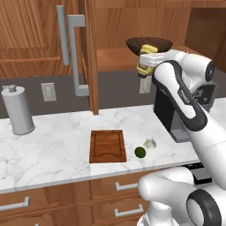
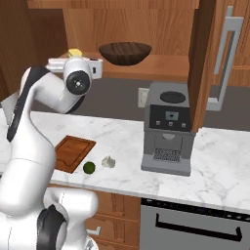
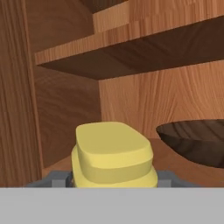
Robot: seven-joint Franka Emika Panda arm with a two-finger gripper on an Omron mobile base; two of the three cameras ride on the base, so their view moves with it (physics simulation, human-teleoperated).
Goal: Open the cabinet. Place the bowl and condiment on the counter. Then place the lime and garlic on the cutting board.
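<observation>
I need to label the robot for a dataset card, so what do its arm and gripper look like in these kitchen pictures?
The arm is glossy white, built of rounded, tube-like links with dark grey to black bands at the joints and a round dark cap on one joint. One dark band carries small white lettering, too small to read. No loose cables show. The gripper has a boxy white body.

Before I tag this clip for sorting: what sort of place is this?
A rendered home kitchen, most likely: a marble counter with a coffee machine, a wooden wall cabinet, and a cutting board with a lime beside it.
</observation>
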